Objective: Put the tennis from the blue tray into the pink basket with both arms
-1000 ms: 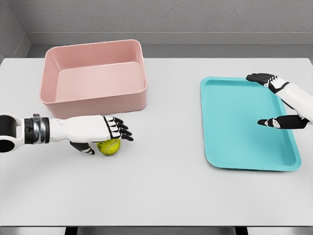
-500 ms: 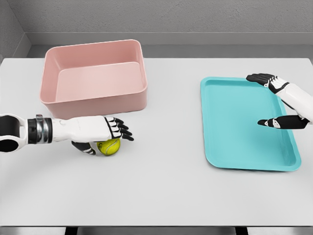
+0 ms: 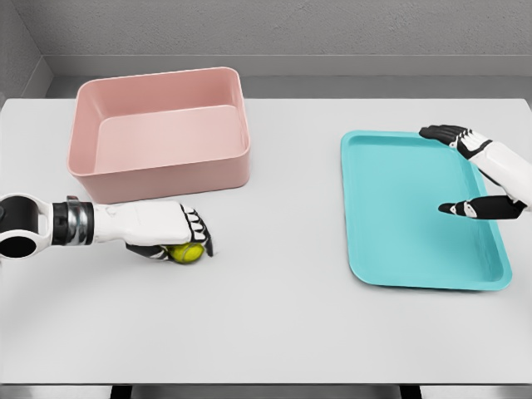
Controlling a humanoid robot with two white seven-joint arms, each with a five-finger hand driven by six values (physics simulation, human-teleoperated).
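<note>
A yellow-green tennis ball point(image 3: 186, 253) lies on the white table in front of the pink basket point(image 3: 160, 170). My left hand point(image 3: 181, 238) covers it from above, fingers curled down over its top and far side, thumb under its near left side. The pink basket stands at the back left and holds nothing I can see. The blue tray point(image 3: 399, 266) lies at the right with nothing in it. My right hand point(image 3: 455, 170) hovers over the tray's right half, fingers spread wide, holding nothing.
The white table point(image 3: 274, 332) stretches between basket and tray. A grey wall runs along the back edge of the table.
My left hand's fingers, stretched out above the ball before, have curled down around it. The ball stays in the same spot. My right hand has not moved.
</note>
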